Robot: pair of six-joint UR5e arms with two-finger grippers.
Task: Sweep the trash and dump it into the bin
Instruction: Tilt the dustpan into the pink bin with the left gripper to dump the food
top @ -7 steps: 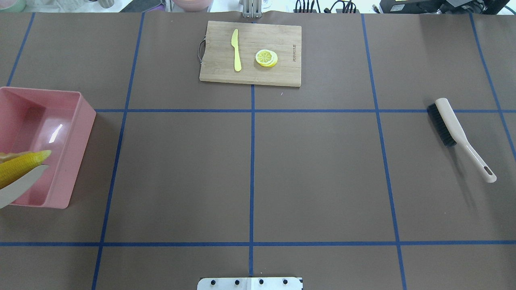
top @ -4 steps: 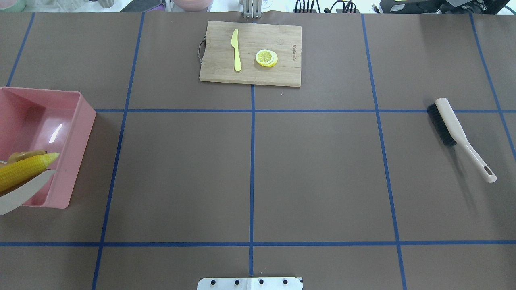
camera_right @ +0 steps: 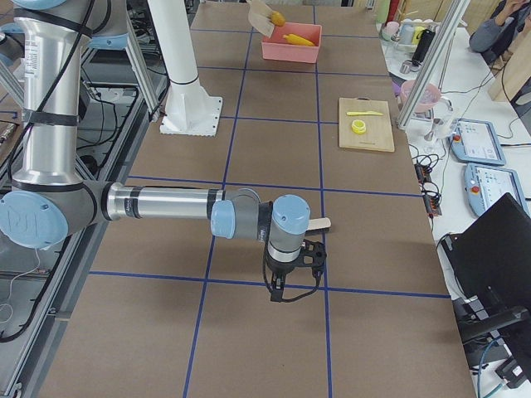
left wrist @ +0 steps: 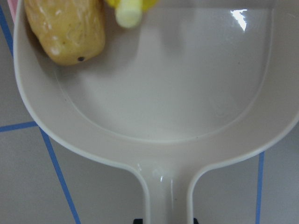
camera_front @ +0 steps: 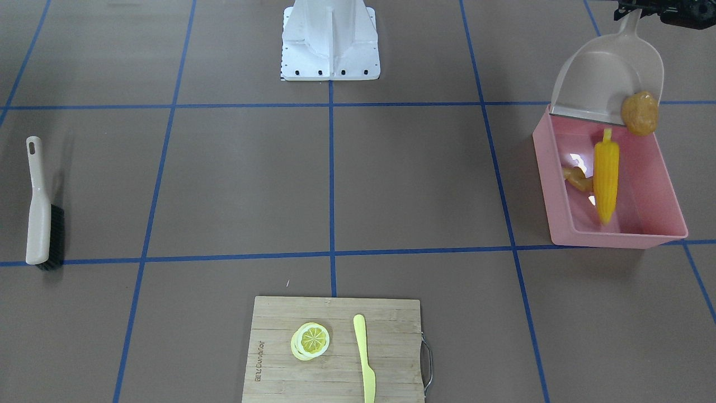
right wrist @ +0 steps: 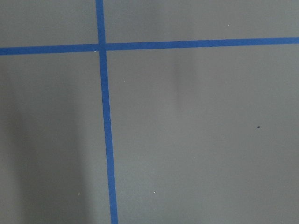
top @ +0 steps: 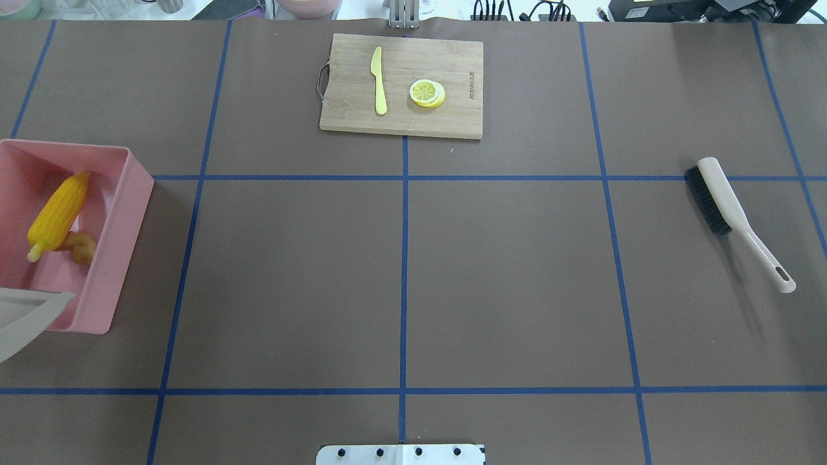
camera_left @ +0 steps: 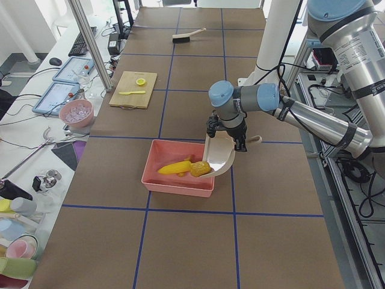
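Note:
The pink bin [top: 132, 187] stands at the table's left edge. The yellow corn cob [top: 59, 210] and the tan ginger root [top: 81, 247] lie inside it; both also show in the front view, corn [camera_front: 606, 176] and ginger [camera_front: 576, 178]. The brown potato [camera_front: 640, 113] sits at the lip of the beige dustpan [camera_front: 607, 78], which is tilted over the bin's near rim. In the left wrist view the potato [left wrist: 65, 30] is in the pan's corner. My left gripper [camera_left: 239, 142] is shut on the dustpan's handle. My right gripper [camera_right: 286, 286] hangs over bare table; it is wide open.
A beige hand brush [top: 730, 213] with black bristles lies at the right. A wooden cutting board [top: 452, 116] at the far middle carries a pale yellow knife [top: 378, 81] and a lemon slice [top: 427, 92]. The robot base [camera_front: 330, 39] is at the near middle.
The corn cob and the ginger root slid off the dustpan and now lie in the bin. The dustpan's lip has drawn back toward the bin's near rim.

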